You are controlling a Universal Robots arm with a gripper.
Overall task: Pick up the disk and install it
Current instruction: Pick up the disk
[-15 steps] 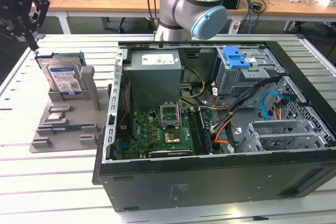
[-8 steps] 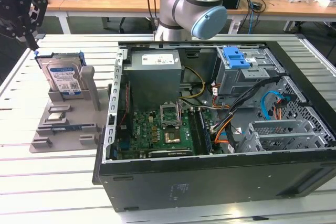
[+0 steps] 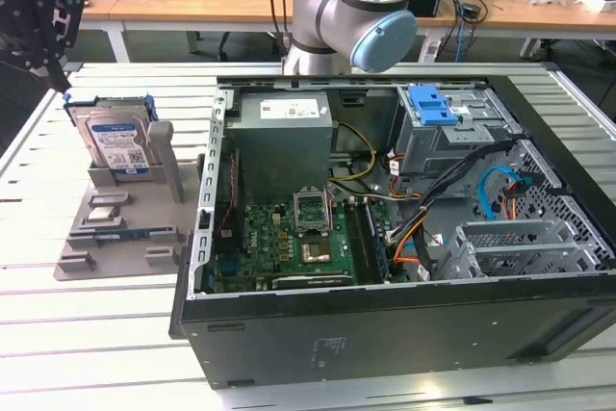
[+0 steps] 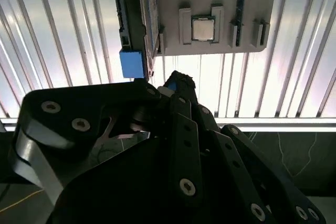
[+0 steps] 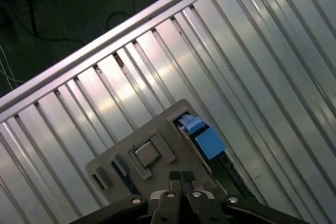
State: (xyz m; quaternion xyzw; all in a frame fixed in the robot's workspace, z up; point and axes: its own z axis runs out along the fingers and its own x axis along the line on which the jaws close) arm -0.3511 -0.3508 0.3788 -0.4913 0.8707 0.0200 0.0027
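Observation:
The disk, silver with a white-and-blue label and a blue carrier, stands on edge in the grey holder on the slatted table, at the exterior view's left of the open computer case. My black gripper hangs above and beyond the disk, apart from it. In the first wrist view the gripper has its fingertips pressed together with nothing between them, over the holder and close to the disk's blue carrier. In the second wrist view the gripper sits just off the disk's blue corner.
A small square silver chip lies in a pocket of the holder. The case holds a motherboard, a power supply, a drive cage with a blue latch and loose cables. Desks with clutter stand behind the table.

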